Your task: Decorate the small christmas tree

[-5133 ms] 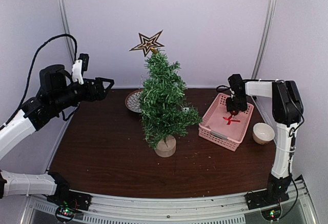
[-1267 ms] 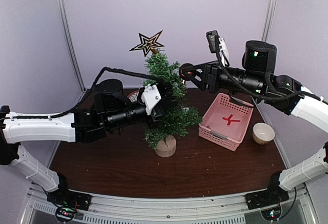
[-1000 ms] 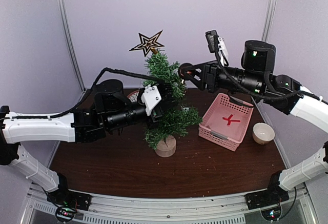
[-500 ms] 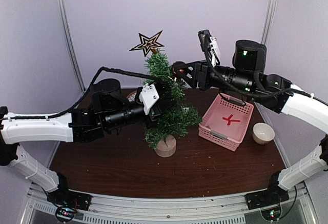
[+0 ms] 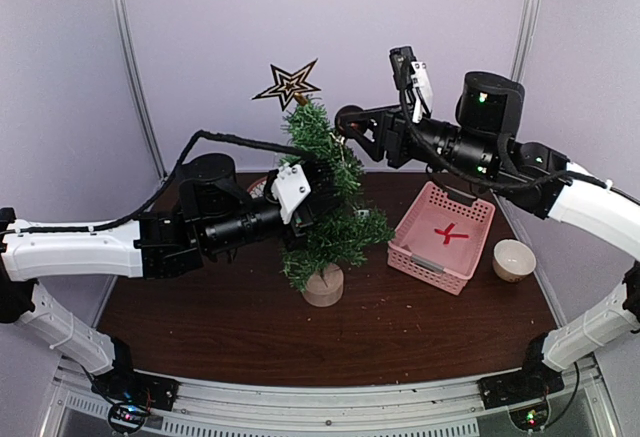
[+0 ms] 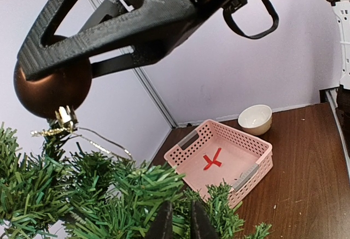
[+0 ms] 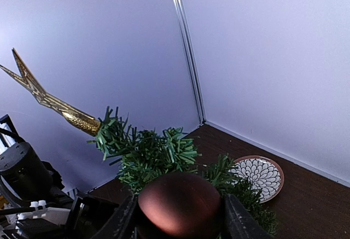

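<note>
The small christmas tree (image 5: 322, 207) stands mid-table on its wooden stump (image 5: 323, 285), with a gold star (image 5: 287, 84) on top. My left gripper (image 5: 322, 179) reaches into its middle from the left, its fingers (image 6: 166, 223) shut narrowly on a green branch (image 6: 136, 187). My right gripper (image 5: 349, 123) is up beside the treetop, shut on a dark red ball ornament (image 7: 179, 202). In the left wrist view that ball (image 6: 52, 88) hangs just above the branches, gold cap and thread loop (image 6: 98, 140) pointing down.
A pink basket (image 5: 470, 219) holding a red bow (image 5: 451, 234) lies right of the tree, and a white bowl (image 5: 513, 258) stands beyond it. A patterned plate (image 7: 258, 175) sits behind the tree. White walls close in the back and the sides.
My right gripper has carried the ball left and far up, closer to the treetop. The left gripper has moved into the branches.
</note>
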`<state>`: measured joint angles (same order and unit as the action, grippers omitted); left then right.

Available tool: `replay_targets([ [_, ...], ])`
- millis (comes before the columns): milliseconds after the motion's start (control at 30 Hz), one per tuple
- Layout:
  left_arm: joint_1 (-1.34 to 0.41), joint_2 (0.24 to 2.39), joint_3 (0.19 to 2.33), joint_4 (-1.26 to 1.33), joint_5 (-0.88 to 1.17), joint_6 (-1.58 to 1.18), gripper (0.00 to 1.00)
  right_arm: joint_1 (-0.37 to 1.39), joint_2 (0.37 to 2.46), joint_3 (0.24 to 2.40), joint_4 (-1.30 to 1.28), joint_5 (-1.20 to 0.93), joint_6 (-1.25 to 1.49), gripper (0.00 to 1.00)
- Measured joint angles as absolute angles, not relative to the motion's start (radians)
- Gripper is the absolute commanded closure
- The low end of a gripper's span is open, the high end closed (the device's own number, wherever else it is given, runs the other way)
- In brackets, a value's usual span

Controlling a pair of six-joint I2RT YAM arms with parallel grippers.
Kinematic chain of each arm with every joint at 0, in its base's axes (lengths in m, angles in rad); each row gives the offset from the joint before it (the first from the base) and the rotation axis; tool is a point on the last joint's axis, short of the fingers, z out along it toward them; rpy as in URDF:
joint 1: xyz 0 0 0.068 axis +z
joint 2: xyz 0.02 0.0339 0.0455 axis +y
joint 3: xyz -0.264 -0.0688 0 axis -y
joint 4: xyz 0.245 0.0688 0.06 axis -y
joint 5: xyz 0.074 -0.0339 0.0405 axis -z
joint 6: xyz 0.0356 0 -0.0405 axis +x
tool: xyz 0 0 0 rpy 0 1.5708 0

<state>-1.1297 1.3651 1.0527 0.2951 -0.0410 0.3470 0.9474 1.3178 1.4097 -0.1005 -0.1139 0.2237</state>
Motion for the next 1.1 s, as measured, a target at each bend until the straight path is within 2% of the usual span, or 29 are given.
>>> replay_targets([
  [433,-1.130,1.365,1.052,0.295,-0.041,0.347,0.87,0.947,1.337,1.336,0.000,-0.127,0.140,0.68],
  [700,-1.130,1.365,1.052,0.295,-0.042,0.347,0.87,0.947,1.301,1.230,0.089,-0.167,0.080,0.68],
  [1100,-1.130,1.365,1.053,0.295,-0.042,0.347,0.87,0.947,1.224,1.182,0.155,-0.172,0.031,0.69],
])
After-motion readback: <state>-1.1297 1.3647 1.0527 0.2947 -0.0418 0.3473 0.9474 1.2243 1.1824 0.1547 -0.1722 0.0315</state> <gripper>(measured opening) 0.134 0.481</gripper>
